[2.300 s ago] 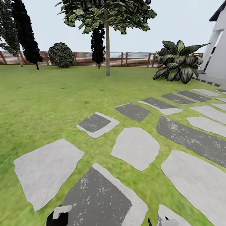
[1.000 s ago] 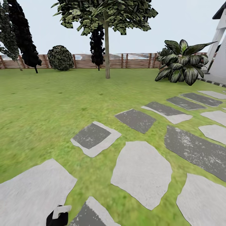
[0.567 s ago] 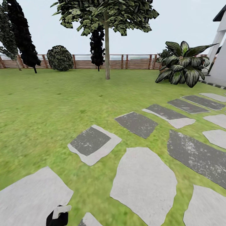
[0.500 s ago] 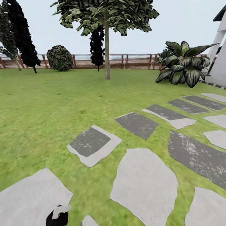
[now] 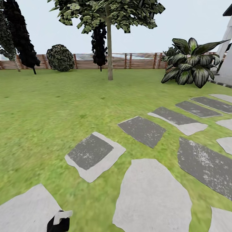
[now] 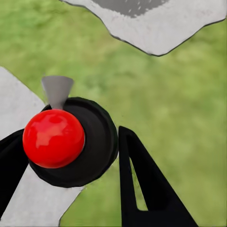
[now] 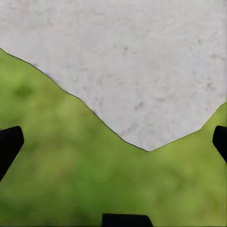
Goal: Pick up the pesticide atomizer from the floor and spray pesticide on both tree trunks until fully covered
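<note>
Ahead, you face a wide green lawn (image 5: 48, 106) crossed by grey stepping stones (image 5: 91, 154), with a brown fence (image 5: 135, 61) behind. One tree (image 5: 110, 48) stands well apart, its pale trunk upright. Your left gripper (image 6: 66, 156) clasps the bottle (image 6: 90, 142), red top (image 6: 53, 138) between the black fingers (image 6: 142, 184). Your right gripper (image 7: 113, 142) is spread wide, holding nothing, above grass and stone. Open grass lies all around.

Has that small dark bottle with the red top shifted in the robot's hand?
No. The bottle sits at the same lower-left spot; only the stepping stones slide, so the camera moved.
</note>
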